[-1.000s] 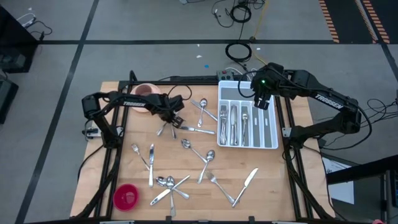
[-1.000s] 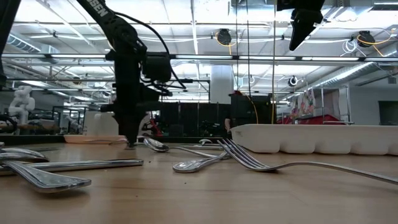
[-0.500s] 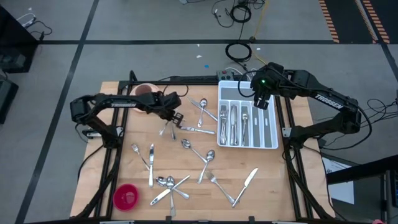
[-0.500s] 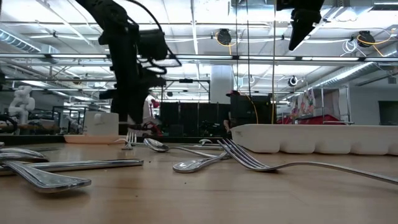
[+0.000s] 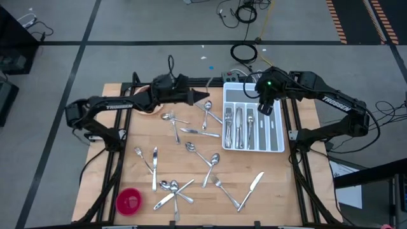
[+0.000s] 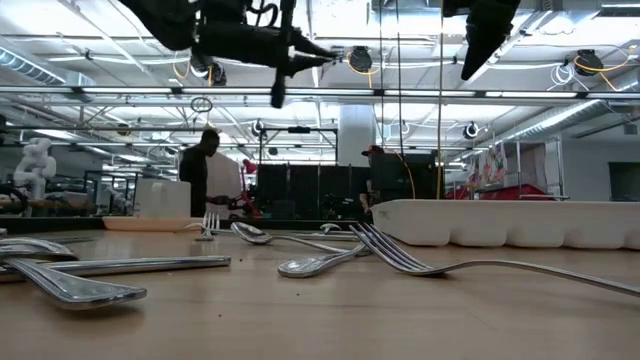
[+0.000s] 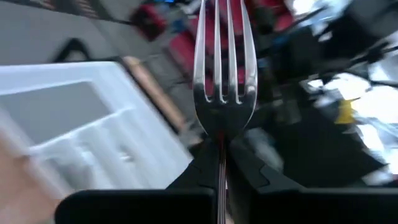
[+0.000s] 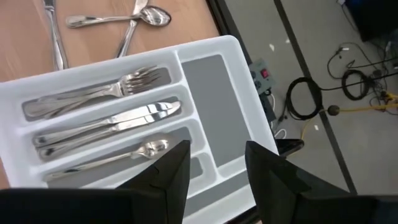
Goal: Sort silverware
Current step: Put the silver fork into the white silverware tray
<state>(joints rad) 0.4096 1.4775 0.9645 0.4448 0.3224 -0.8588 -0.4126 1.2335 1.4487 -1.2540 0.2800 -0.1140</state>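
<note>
My left gripper [image 5: 200, 95] is raised above the table's far middle and points level toward the white tray [image 5: 280, 143]. It is shut on a silver fork [image 7: 224, 68]. My right gripper [image 8: 217, 168] hangs open over the tray's far end [image 5: 267, 105] with nothing between its fingers. In the tray lie forks [image 8: 118, 84], knives [image 8: 124, 121] and a spoon [image 8: 146, 148], each kind in its own slot. More silverware lies loose on the wood, such as a spoon [image 5: 191, 147] and a knife [image 5: 255, 181]. My left gripper pinches the fork's neck just below the tines [image 7: 221, 134] between its two fingers. The tines stick out past the fingertips, and the handle runs back between the fingers, hidden by the gripper. The fork is lifted clear of the table.
A pink cup [image 5: 147, 94] stands at the far left, partly under my left arm. A red round dish [image 5: 129, 201] sits at the near left corner. Forks and spoons [image 6: 330, 262] lie across the table's middle and near side.
My left gripper has risen from the table near the pink cup, tipped from pointing down to level, and swung toward the tray, carrying the fork up clear of the wood.
</note>
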